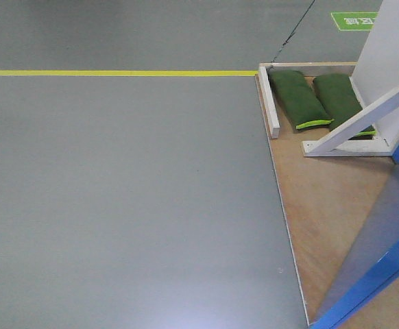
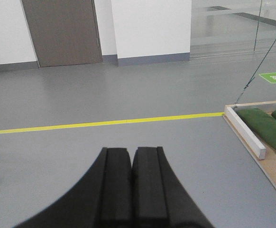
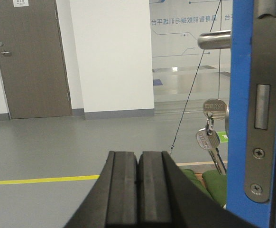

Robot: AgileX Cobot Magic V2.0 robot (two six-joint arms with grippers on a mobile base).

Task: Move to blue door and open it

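1. While the left claw (image 2: 132, 156) and right claw (image 3: 138, 159) are both fully closed and hold nothing, the blue door (image 3: 240, 118) stands near, at 3 o'clock in the right wrist view.
2. Approach appears done. The lever handle (image 3: 214, 39), at 1 o'clock, is not yet gripped, and opening is still to do.
3. The door is cut off by the frame edge, and its latching cannot be determined.

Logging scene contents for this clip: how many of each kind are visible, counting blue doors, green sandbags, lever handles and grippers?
Blue door: 1
Green sandbags: 2
Silver lever handle: 1
Grippers: 2, left gripper and right gripper, both shut
Total: 6
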